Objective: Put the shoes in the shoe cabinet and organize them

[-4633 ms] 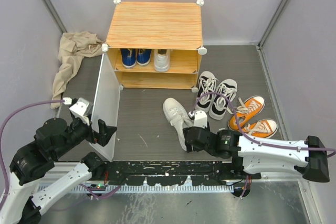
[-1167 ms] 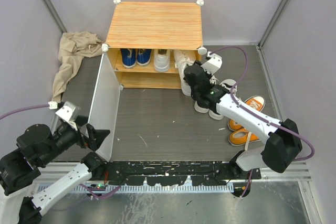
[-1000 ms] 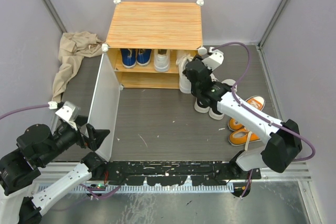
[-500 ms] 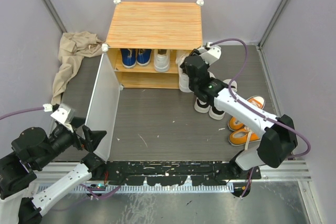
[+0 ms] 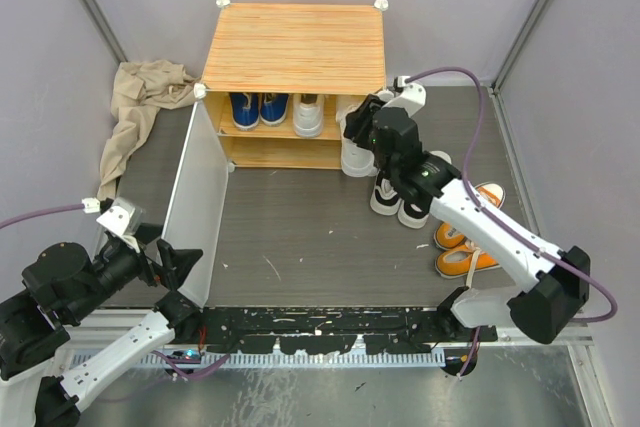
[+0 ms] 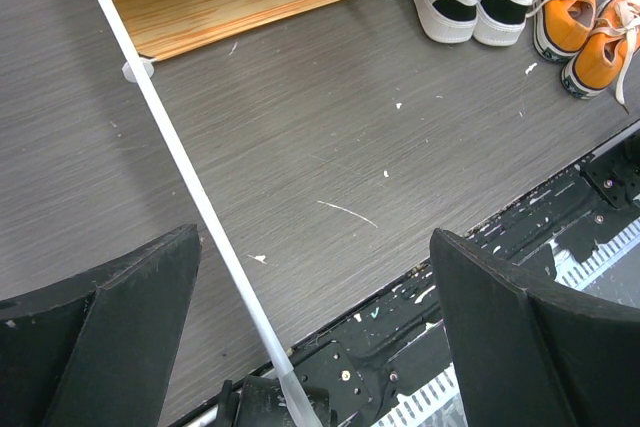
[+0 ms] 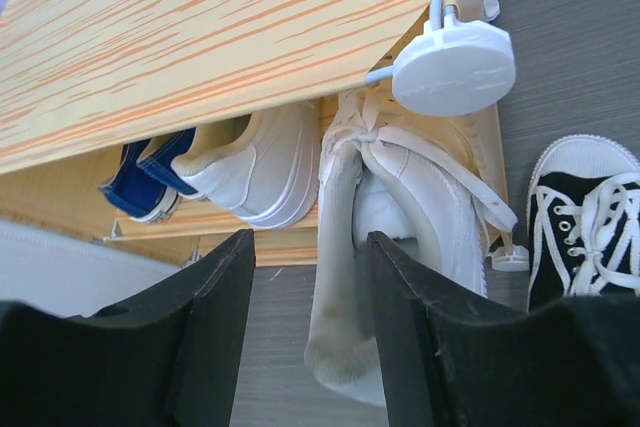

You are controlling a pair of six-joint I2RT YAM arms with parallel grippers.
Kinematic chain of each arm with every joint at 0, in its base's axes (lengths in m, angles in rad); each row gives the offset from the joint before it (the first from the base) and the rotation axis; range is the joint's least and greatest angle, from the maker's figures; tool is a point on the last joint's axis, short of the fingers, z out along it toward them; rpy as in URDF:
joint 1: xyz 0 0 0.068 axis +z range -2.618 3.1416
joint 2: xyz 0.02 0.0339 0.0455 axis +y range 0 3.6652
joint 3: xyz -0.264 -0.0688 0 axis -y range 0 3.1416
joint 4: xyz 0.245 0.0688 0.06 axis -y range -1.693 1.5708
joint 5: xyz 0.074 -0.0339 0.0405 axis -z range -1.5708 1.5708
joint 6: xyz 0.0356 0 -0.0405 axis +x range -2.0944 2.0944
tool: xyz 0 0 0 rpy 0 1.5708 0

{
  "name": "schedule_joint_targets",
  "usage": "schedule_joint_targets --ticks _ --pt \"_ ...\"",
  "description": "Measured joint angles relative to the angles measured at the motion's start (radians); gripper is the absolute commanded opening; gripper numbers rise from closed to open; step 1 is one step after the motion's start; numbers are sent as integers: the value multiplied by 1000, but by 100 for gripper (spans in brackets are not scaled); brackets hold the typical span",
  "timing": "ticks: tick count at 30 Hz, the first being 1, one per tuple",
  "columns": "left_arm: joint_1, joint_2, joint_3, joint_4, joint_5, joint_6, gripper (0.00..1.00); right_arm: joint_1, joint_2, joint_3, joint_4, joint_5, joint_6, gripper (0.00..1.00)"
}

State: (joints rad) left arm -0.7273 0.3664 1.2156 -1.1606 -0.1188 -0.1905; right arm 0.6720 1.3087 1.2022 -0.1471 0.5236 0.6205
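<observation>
The shoe cabinet [image 5: 295, 47] stands at the back with its pale door [image 5: 200, 202] swung open. Blue shoes [image 5: 258, 107] and one white shoe [image 5: 308, 115] sit on its upper shelf. My right gripper [image 5: 358, 130] is partly closed around the heel end of a second white shoe [image 7: 400, 187]. That shoe's toe points into the shelf's right end, and its heel hangs down in front of the shelf edge. Black high-tops [image 5: 405, 192] and orange shoes [image 5: 470, 237] lie on the floor to the right. My left gripper [image 6: 315, 327] is open near the door's lower corner, holding nothing.
A beige cloth [image 5: 140, 107] lies crumpled at the back left, beside the cabinet. Grey walls close in both sides. The black rail [image 5: 320, 332] runs along the near edge. A white corner knob [image 7: 455, 65] juts out just above the held shoe.
My right gripper lifted the white shoe off the floor and carried it to the shelf's right end, and its fingers are now easing open. My left arm barely moved.
</observation>
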Motion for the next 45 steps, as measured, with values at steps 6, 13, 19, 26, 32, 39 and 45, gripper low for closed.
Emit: schedule_joint_targets --ticks 6,13,19,26,32,39,45 --pt "0 1 0 0 0 0 98 0 -117 0 -112 -41 -79 65" --pt "0 11 3 0 -2 0 98 7 -165 5 -289 -108 -196 70" --pt "0 18 2 2 -8 -3 98 48 -166 -34 -320 -145 -253 71" --pt "0 27 -13 3 -14 -3 98 64 -127 -48 -294 -139 -280 69" --pt "0 27 -31 3 -16 -3 98 64 -93 -105 -232 -85 -297 54" --pt "0 27 -42 4 -16 -3 98 75 -105 -169 -119 -42 -335 31" --pt "0 27 -48 4 -16 -3 98 75 -119 -221 -15 -1 -388 14"
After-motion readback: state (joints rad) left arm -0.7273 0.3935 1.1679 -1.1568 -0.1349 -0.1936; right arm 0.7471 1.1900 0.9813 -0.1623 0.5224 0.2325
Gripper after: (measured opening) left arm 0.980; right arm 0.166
